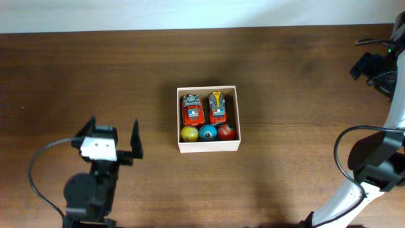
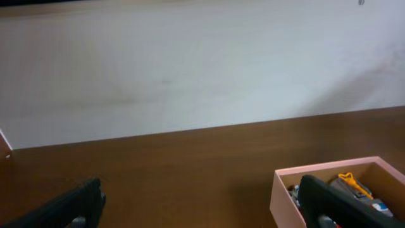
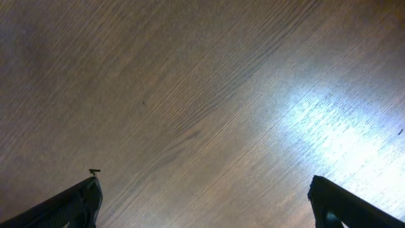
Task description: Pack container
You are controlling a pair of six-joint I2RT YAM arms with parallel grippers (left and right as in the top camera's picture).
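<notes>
A dark wooden table fills the overhead view. The container sits at its centre, holding two red cars and three balls. The left gripper, at its eight o'clock, is spread wide and empty. In the left wrist view the frame edge crops the container at four o'clock, and one finger hides part of it. The right wrist view shows the right gripper spread wide over wood grain, holding nothing, with only its fingertips in frame.
</notes>
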